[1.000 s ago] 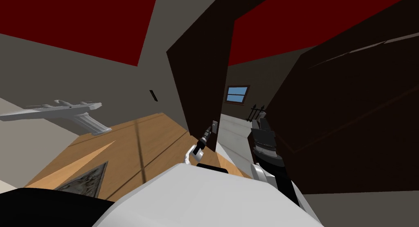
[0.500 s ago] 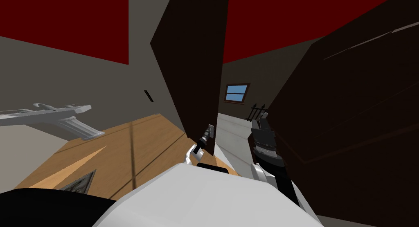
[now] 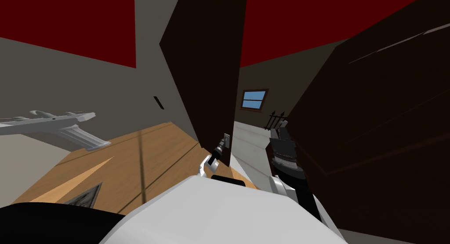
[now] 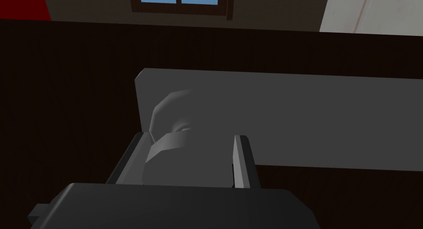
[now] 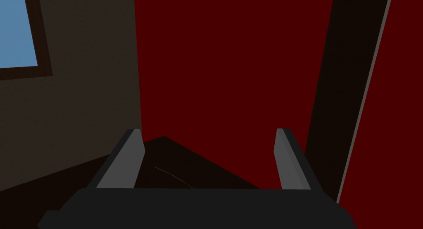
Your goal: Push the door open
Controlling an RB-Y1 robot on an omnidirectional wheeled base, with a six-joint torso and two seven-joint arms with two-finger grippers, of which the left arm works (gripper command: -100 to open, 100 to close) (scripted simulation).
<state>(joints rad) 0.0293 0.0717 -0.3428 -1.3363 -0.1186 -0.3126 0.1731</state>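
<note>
The dark brown door [image 3: 206,74] stands ajar straight ahead of me, and its free edge shows a gap into the room beyond. My left gripper [image 3: 224,143] is at the door's edge. In the left wrist view the left gripper [image 4: 192,138] is shut on the grey door handle [image 4: 181,156], which sticks out of a grey plate [image 4: 310,115] on the door [image 4: 62,94]. My right gripper [image 3: 277,117] is raised to the right of the gap. It stands open with nothing between its fingers [image 5: 208,133].
A broad dark brown panel [image 3: 378,122] rises close along my right arm. A white console table [image 3: 57,125] stands against the left wall over the wooden floor [image 3: 145,158]. A grey patterned mat [image 3: 85,195] lies near left. Through the gap I see grey floor [image 3: 250,144] and a window [image 3: 254,99].
My view has shifted, so the console table and the wall slid left. The door leaf now reaches further left and looks broader. My left gripper stays on the handle.
</note>
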